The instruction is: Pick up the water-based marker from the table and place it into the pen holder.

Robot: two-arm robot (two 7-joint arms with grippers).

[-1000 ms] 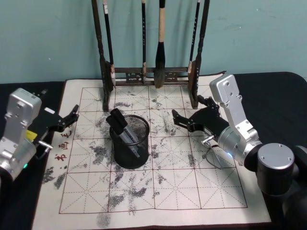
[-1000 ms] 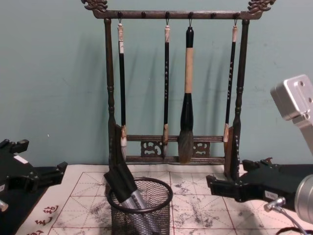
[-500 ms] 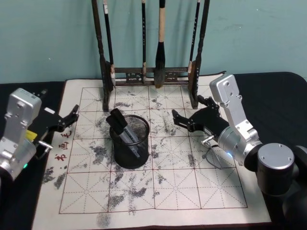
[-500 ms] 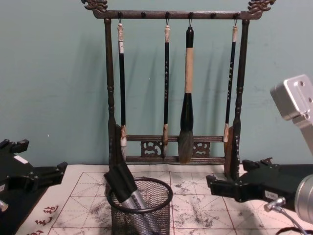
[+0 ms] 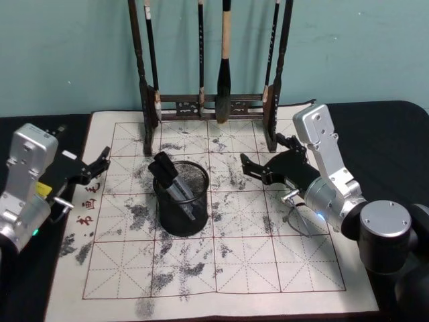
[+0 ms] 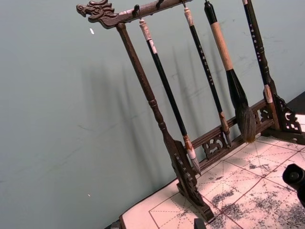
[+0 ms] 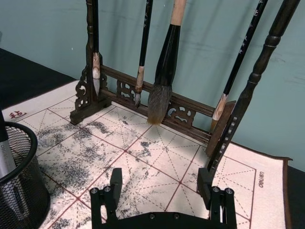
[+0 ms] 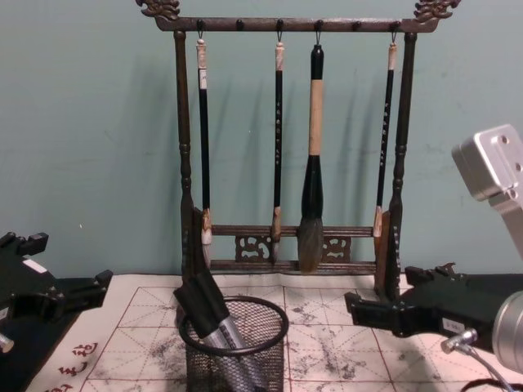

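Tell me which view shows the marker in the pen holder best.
The head view: the marker leans in the pen holder, seen from above. The chest view shows its cap above the rim; the right wrist view shows a sliver at the edge.

Both arms wear silver-grey blocky housings over black links. The right tool (image 5: 258,169) and left tool (image 5: 100,163) are black, with thin grey cables.

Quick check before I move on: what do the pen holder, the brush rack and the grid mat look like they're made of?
The pen holder looks like black wire mesh, probably metal: you can see the marker through its wall, below a solid rim. The brush rack looks like dark wood, with turned posts and carved ends. The mat looks like felt or cloth: matte off-white, printed red grid, soaked-in ink stains.
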